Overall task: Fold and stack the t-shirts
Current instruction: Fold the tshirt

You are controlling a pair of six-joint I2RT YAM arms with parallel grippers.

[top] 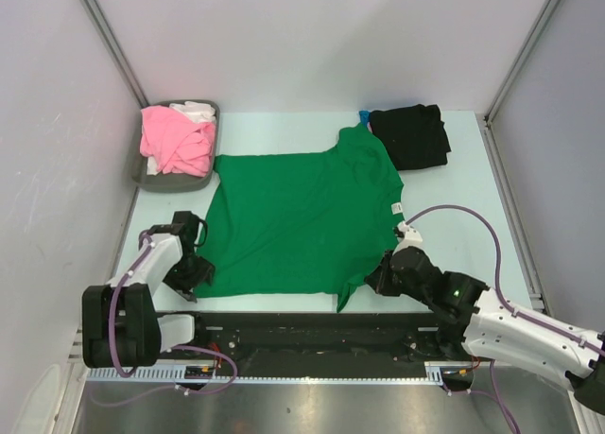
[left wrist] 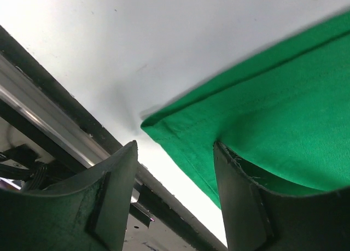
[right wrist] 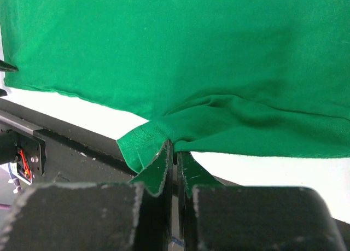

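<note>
**Two hands on one shirt, only one gripping**

From the top camera we see the green t-shirt (top: 293, 217) spread flat on the table (top: 454, 226). The left gripper (top: 194, 269) is at the shirt's near hem corner and the right gripper (top: 378, 278) at its near sleeve. Well beyond the right gripper lies a folded black t-shirt (top: 411, 136). Well beyond the left gripper a pink t-shirt (top: 170, 136) is heaped in the tray (top: 151, 177).

On the left wrist camera the jaws stand apart and clamp nothing. The hem corner (left wrist: 156, 124) lies between the fingers (left wrist: 109, 202), and one finger looks to sit against the cloth. We cannot tell whether it is over or under the cloth. We judge that the corner should go deeper between the pads before closing, so the grip takes the doubled hem and not a single thin edge.

On the right wrist camera the jaws are pressed together on a bunched tuck of sleeve (right wrist: 143, 144), and the cloth fans away ahead of them. That bite looks small. For a clean fold we would want both hands to lift together and level, keeping the cloth lightly taut between them, or the sleeve may slip free.
</note>
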